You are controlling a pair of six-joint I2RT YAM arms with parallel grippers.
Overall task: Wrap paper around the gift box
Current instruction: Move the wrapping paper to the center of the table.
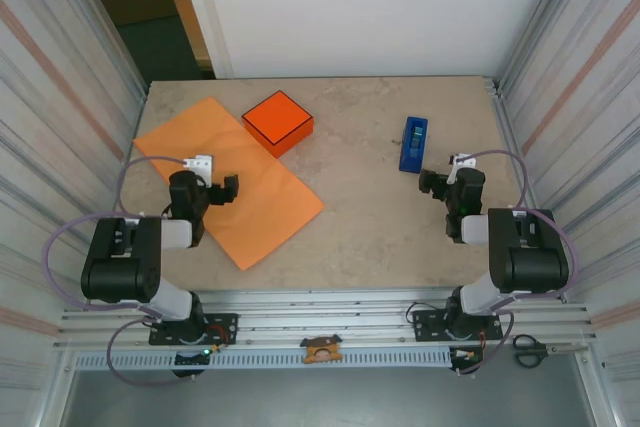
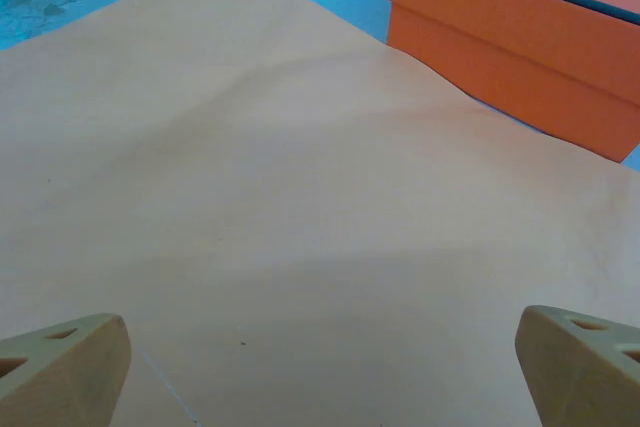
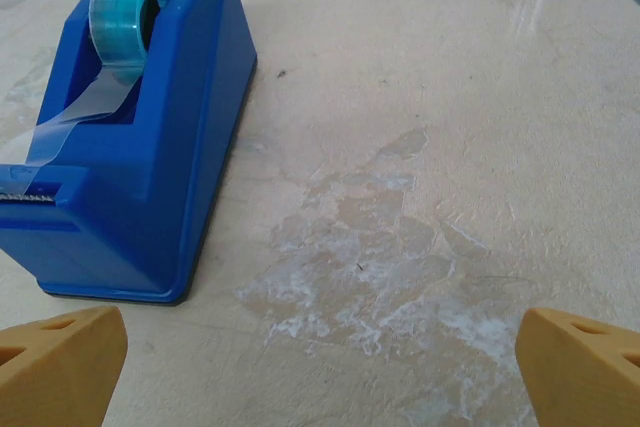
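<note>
While the top camera lays out the whole counter [image 1: 380,237], the wrist cameras add the finer detail. From above, the paper [image 1: 270,212] lies flat and skewed across the left half of the counter. One corner points toward the left edge and another toward the near middle. The gift box [image 1: 278,123] sits closed at the paper's far long edge, toward the far edge of the counter. From that view I cannot tell whether its corner rests on the sheet or only touches it.

The left end effector [image 1: 229,189] is over the middle of the paper, on the near side of the box. Its wrist camera shows two tan fingertips [image 2: 65,367] spread wide with nothing between them. It also shows soft creases across the sheet and the box's side wall, with a dark line along the lid's top edge.

The right end effector [image 1: 432,183] is on the right half of the counter, just on the near side of the blue tape dispenser [image 1: 413,144]. Its wrist view shows its fingertips [image 3: 60,362] also wide apart and empty above bare, mottled stone. A clear strip runs from the tape roll [image 3: 128,9] down to the dispenser's cutter.
</note>
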